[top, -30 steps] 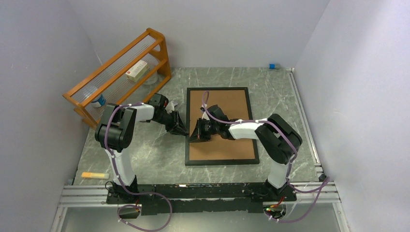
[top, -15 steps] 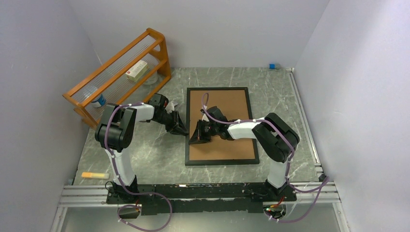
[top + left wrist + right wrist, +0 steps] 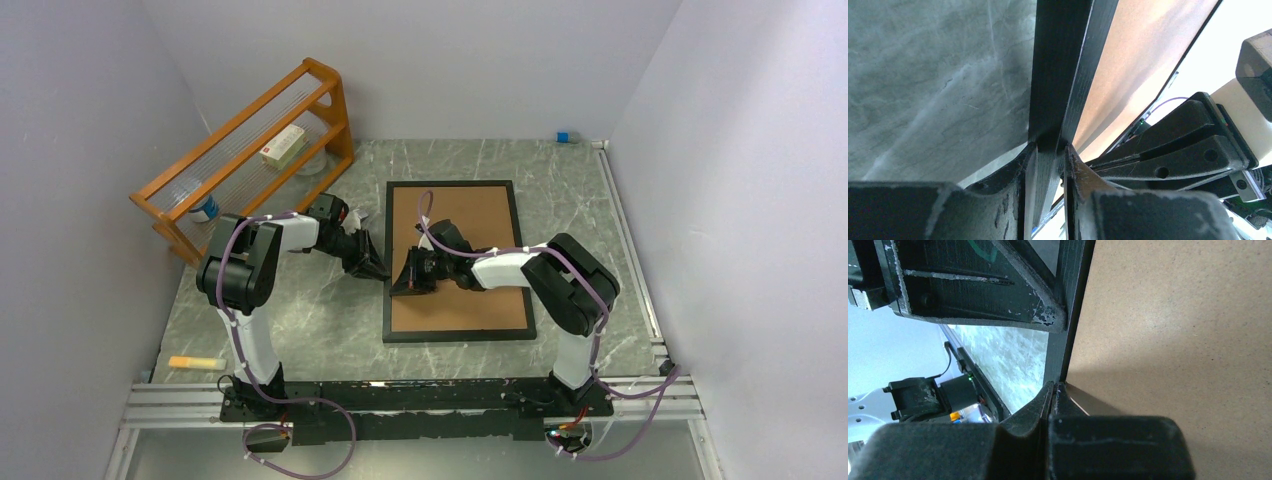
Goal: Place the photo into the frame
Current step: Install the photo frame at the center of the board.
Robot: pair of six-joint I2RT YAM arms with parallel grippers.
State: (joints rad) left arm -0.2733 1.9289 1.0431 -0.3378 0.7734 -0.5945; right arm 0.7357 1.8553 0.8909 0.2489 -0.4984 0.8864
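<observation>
- Left gripper (image 3: 1047, 150) pinches the left border of the frame (image 3: 450, 184), which lies flat on the table (image 3: 300, 320), long axis pointing away from me.
- Right gripper (image 3: 1053, 390), pressed together, touches the same border's inner seam.
- I cannot see the photo.

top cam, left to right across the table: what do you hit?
orange rack → left gripper → frame → small blue object. Right gripper is skipped because it sits over the frame, so its place in the order is unclear.
</observation>
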